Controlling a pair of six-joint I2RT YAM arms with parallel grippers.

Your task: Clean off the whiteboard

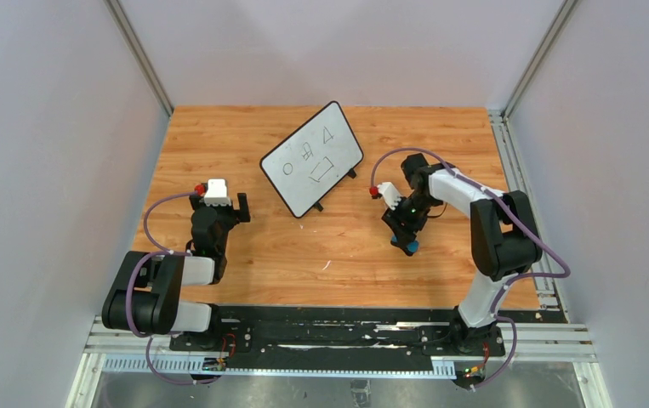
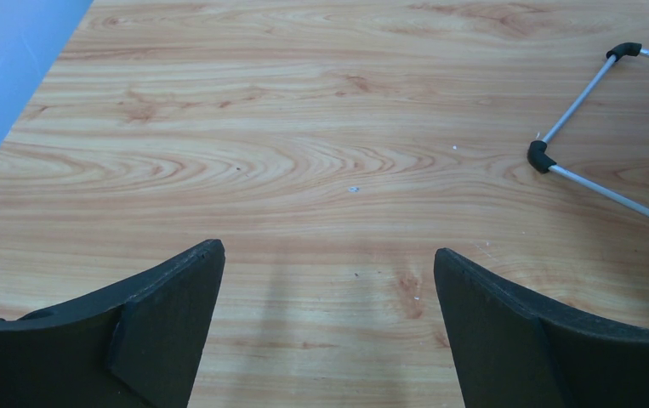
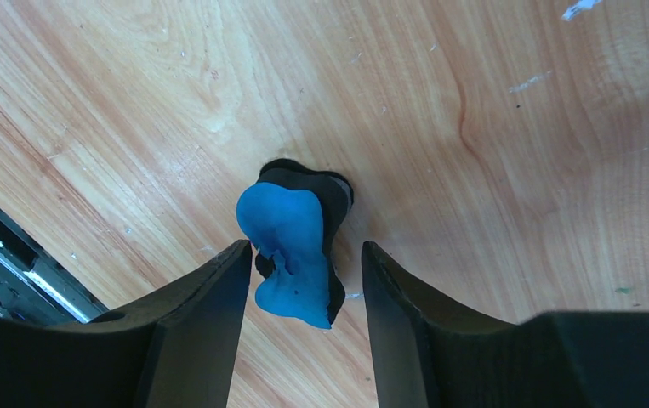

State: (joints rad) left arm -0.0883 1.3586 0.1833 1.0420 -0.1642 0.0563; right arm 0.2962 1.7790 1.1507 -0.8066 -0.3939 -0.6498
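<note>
Evidently the erasing has not begun. From the top external camera, the whiteboard [image 1: 312,159] stands tilted on its feet near the middle-back of the counter [image 1: 321,263], with a circle, a triangle and other black shapes drawn on it. It faces the arms, which suits a wipe from the near side. The right tool [image 1: 404,245] is lowered to the counter right of the board and well apart from it, over the blue eraser [image 1: 408,247]. The left tool [image 1: 221,204] waits on the other side, near the board's left end, perhaps placed to brace the board during wiping.

From the left wrist, the left tool [image 2: 327,255] is spread wide and holds nothing. Thin grey rods with black corner pieces [image 2: 579,101] show at the right edge, probably the board's stand.

From the right wrist, the right tool [image 3: 305,248] has its jaws set narrowly either side of the eraser [image 3: 282,225], whose black felt backing shows behind the blue. A sliver of wood shows between the felt and the right-hand jaw, so the grip looks not yet closed. My judgement is that the current step is picking up the eraser.
</note>
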